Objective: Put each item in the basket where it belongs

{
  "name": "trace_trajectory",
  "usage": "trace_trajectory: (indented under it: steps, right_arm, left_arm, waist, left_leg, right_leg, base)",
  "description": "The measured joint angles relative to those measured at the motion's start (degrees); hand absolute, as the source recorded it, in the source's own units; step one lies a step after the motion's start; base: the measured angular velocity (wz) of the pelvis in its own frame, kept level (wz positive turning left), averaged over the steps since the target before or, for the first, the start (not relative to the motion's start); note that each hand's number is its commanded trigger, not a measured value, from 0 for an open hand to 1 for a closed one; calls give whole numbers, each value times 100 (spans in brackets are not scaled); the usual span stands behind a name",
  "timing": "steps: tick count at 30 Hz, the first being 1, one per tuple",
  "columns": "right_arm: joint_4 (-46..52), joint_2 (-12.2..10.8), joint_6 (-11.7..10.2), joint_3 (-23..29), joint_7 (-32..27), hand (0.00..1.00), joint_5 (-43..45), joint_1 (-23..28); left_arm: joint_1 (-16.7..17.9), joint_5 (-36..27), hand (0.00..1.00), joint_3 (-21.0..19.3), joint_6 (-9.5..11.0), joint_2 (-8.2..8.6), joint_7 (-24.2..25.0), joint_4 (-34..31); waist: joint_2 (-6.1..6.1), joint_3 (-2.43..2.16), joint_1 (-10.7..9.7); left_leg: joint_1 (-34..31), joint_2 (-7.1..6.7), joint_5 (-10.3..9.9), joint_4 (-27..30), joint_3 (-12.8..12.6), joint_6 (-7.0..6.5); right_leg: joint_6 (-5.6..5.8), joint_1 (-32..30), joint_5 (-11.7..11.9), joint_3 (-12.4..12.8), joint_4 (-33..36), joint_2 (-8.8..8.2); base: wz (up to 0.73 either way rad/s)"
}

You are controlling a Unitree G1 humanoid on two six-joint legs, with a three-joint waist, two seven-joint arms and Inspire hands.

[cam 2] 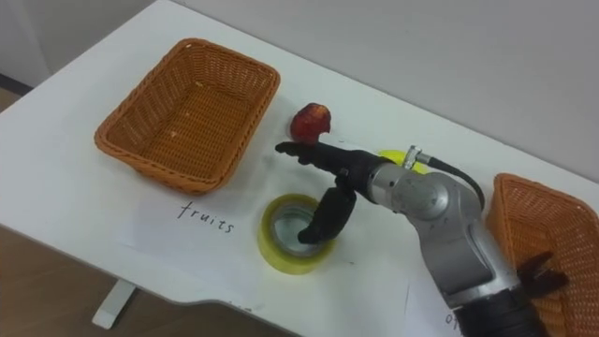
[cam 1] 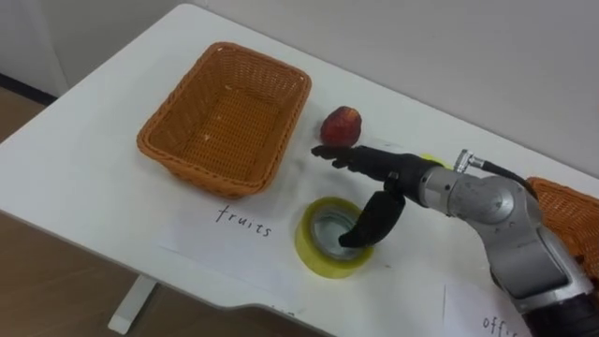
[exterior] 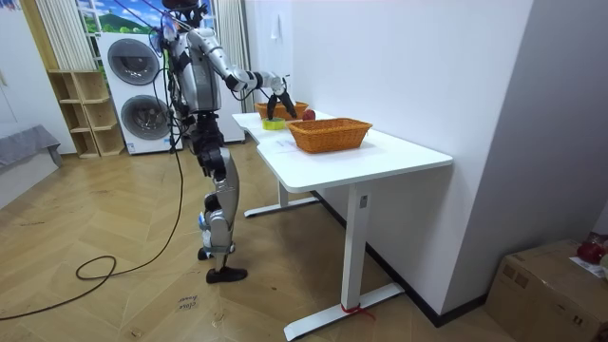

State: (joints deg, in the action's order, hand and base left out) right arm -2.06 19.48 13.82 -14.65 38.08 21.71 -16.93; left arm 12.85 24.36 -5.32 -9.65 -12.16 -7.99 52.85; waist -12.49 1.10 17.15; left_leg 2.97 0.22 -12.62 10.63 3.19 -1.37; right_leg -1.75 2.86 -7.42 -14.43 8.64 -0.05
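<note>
Woven wicker basket (cam 1: 176, 114), glossy yellow tape ring (cam 1: 309, 245), right robot hand (cam 1: 388, 171) spread wide, thumb inside

A white counter (exterior: 399, 157) stands against a plain white wall (exterior: 408, 57) on a herringbone wood floor (exterior: 114, 304), with stacked washing machines (exterior: 138, 85) and wooden shelves (exterior: 74, 114) at ten o'clock and a cardboard box (exterior: 551, 285) at four o'clock.

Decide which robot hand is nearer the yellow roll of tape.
Right. The right hand hangs over the yellow roll of tape, thumb reaching down into its hole, fingers stretched past it toward the red fruit. Where the left hand is cannot be told.
</note>
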Motion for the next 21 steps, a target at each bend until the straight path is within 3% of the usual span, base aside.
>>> trace_trajectory:
  steps: [7, 12, 21]
  right_arm:
    - [-21, -22, -2, 0, -213, 0, 106, -1]
    - [-182, -280, -3, -5, -378, 0, 248, 2]
    - [-458, -358, -3, -283, -613, 0, 568, 2]
  left_arm:
    - [0, 1, 0, 5, -1, 18, 18, 5]
    - [-34, 0, 0, 106, -3, 30, 45, 18]
    - [-30, -8, 0, 228, -33, 53, 86, 17]
  waist:
    - [9, 7, 41]
    - [48, 35, 52]
    - [123, 19, 51]
  left_leg:
    - [-27, -4, -1, 27, 21, 1]
    - [-51, -4, -1, -4, 16, 1]
    - [-138, -11, -1, 80, 34, 2]
  right_leg:
    - [0, 1, 0, -7, -1, 3]
    - [0, -20, 0, -18, -1, -2]
    - [0, -72, 0, -82, 1, -8]
  base:
    - [1]
    - [0]
    - [1]
